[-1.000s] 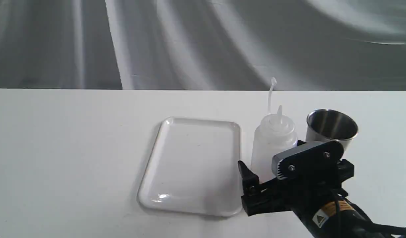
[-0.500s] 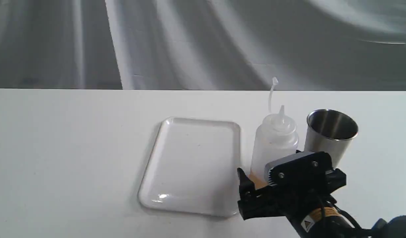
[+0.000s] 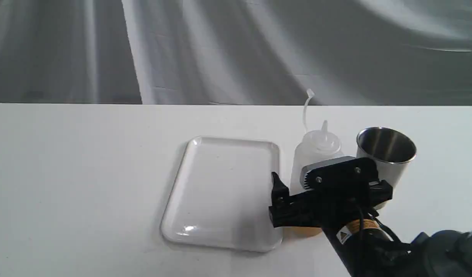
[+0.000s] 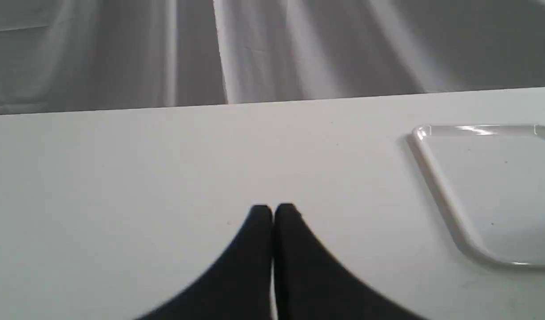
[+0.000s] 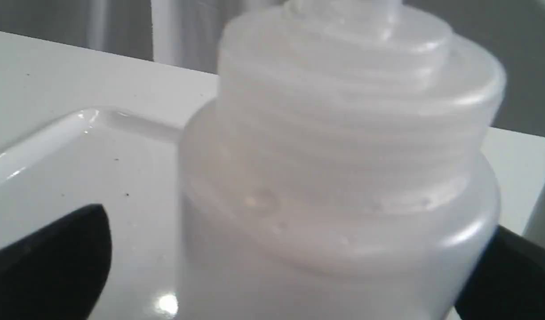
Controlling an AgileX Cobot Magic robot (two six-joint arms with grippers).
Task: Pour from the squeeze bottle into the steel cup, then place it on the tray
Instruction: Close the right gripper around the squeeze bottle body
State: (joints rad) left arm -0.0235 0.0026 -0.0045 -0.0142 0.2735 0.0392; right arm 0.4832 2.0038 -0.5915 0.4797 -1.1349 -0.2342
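Exterior view: set off the arms at the table's (image 3: 85, 173) near side, a little above it, facing the draped grey backdrop (image 3: 236, 50); far enough back to take in most of the tabletop.
Left wrist view: low over the tabletop, facing the same backdrop, looking out past the left gripper (image 4: 272, 211).
Right wrist view: pressed up against the squeeze bottle (image 5: 339, 155) (so near that it blurs), which fills most of the picture.
Shared: the tray (image 3: 220, 184) shows in all three views; the bottle in the exterior and right wrist views.
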